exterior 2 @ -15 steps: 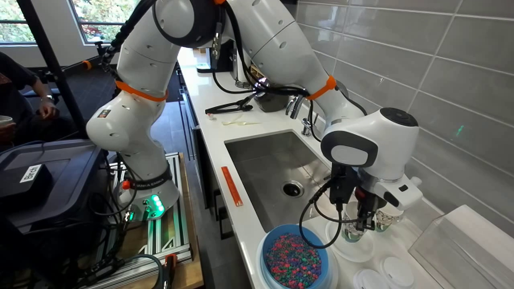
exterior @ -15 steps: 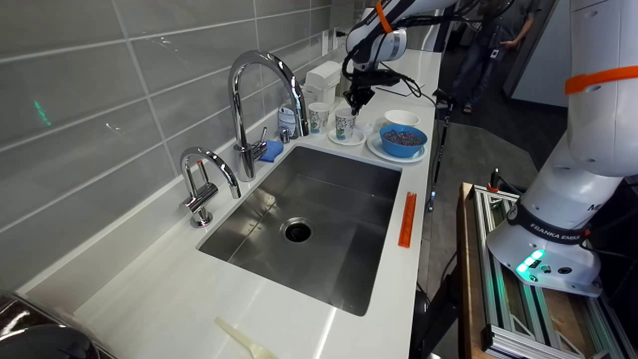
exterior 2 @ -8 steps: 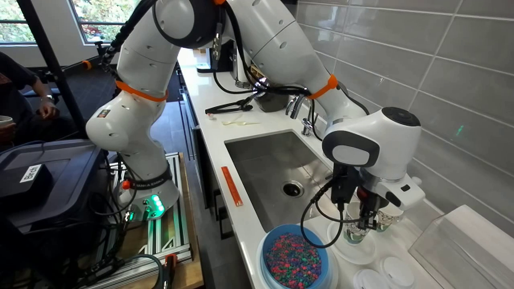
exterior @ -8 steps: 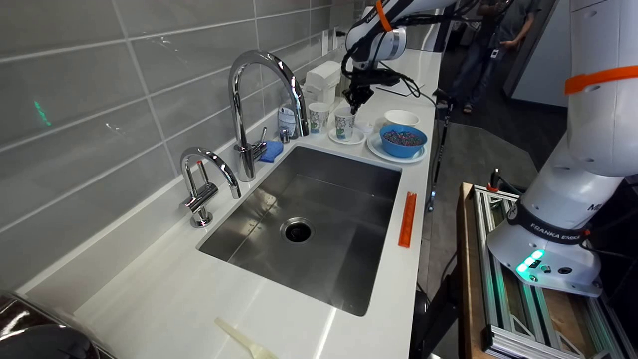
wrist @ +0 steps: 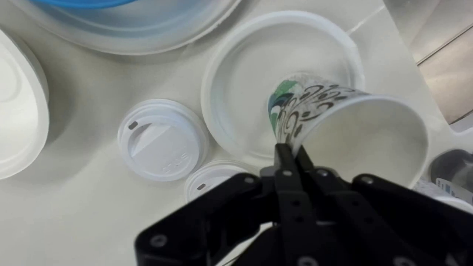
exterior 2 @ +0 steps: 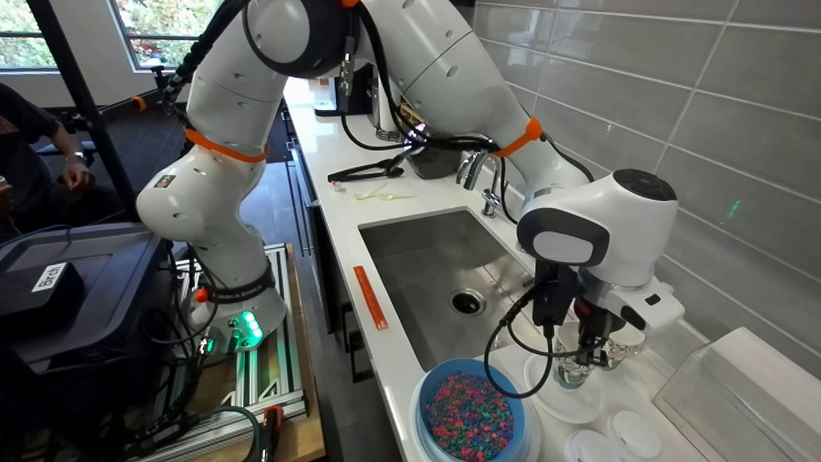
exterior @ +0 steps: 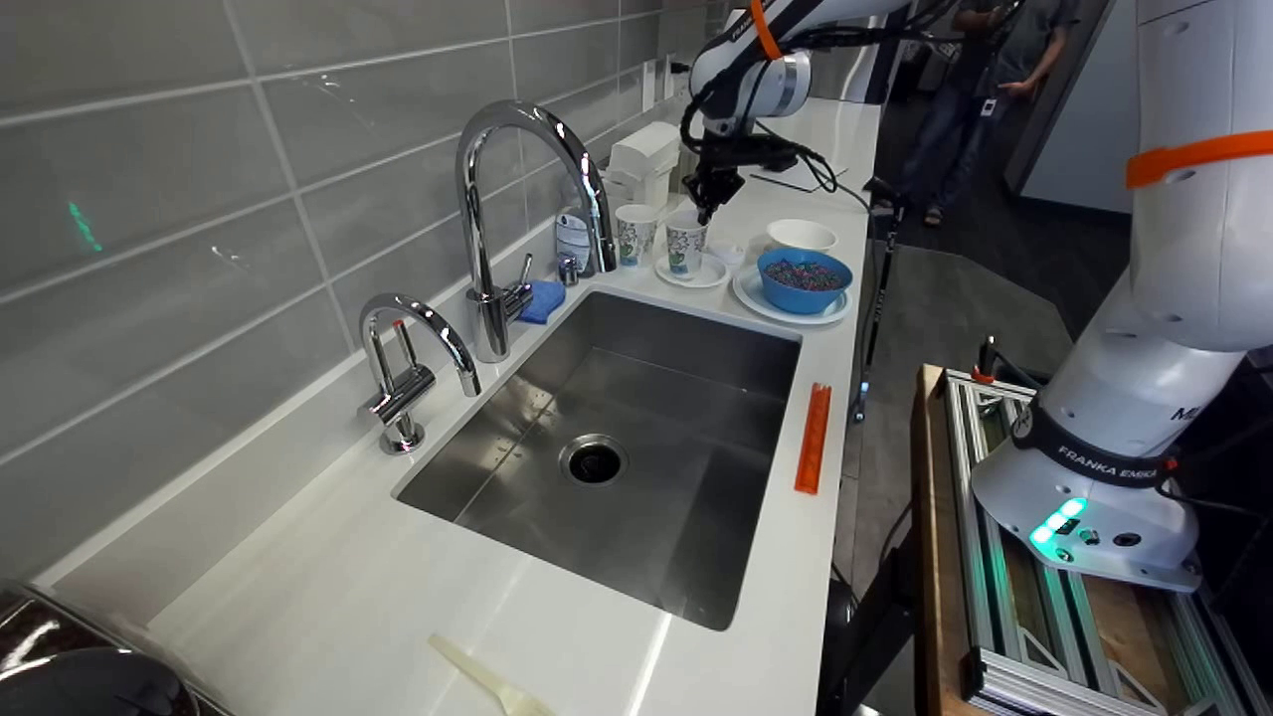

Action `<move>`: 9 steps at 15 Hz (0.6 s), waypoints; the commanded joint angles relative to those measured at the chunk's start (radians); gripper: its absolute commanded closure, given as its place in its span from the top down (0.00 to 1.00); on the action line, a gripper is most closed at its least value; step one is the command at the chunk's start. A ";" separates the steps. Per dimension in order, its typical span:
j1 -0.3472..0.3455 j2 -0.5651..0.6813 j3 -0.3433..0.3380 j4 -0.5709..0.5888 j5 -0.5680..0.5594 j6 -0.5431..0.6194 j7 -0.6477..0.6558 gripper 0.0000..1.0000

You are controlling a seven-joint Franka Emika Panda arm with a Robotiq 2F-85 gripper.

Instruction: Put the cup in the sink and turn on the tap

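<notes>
With 12 at the top of every view: in an exterior view, the printed paper cup [exterior: 684, 251] is outside the stainless-steel sink [exterior: 676, 517], at about 1 o'clock from its middle, roughly upright over a round white plate [exterior: 714, 276]. No water shows running from the gooseneck tap [exterior: 473, 229], at 11 o'clock from the sink. So neither half of the task is finished: I judge the pick-up to be in hand, with the carry, the set-down and turning on the tap all left. The jaws are at the cup's rim, and the cup lies at 7 o'clock from them. A matching paper cup [exterior: 636, 237] stands just beside it, between 9 and 10 o'clock.

In an exterior view, the drain [exterior 2: 467, 301] has the cup at 4 o'clock. The cup is partly hidden by the jaws and sits at 8 o'clock from them. Whether its base touches the plate or is just clear, I cannot tell.

In the wrist view, the jaws pinch the cup's wall at the rim, one seemingly inside the mouth. The base lies toward 12 o'clock, the mouth toward 3, the sink's edge at 2.
</notes>
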 commanded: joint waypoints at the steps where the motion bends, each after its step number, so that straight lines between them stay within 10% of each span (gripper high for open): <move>1: -0.030 -0.022 0.022 0.001 0.040 -0.012 -0.060 0.01; 9: -0.047 -0.107 0.019 -0.020 0.035 -0.049 -0.165 0.01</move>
